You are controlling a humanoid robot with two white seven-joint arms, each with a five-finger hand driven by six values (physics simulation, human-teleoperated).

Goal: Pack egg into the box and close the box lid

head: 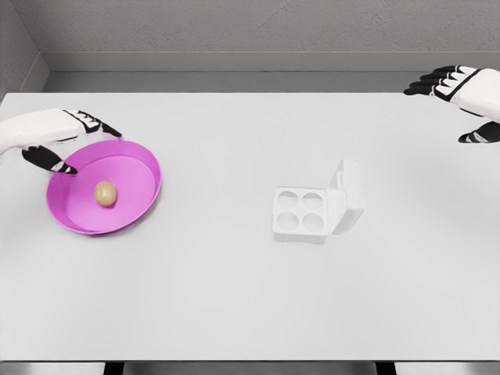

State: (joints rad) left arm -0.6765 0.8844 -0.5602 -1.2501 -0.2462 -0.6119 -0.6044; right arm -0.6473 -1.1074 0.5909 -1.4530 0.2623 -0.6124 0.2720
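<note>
Head view of a white table [234, 297] before the egg is grasped. Left hand [58, 137], at the left edge of the frame, hovers over the far-left rim of the magenta bowl [141, 199] with its fingers spread and holding nothing; one dark fingertip lies over the rim. Right hand [461, 94], in the upper right corner, is likewise spread and empty, well apart from everything else.

Step in hand, as judged: reaching for the egg [105, 193]. A sound approach would bring the left hand down from above, thumb and fingers closing on opposite sides of the egg, gently, since it is smooth, round and apt to roll across the bowl floor. The sloping wall may obstruct a sideways entry.

Containers: the bowl, at left of centre, holds the single tan egg, lying slightly left of its middle. The white egg box [301, 212], right of centre, has four round cups, all vacant; its lid [348, 195] stands tilted open on the right side, so the cups are reachable from the left.
</note>
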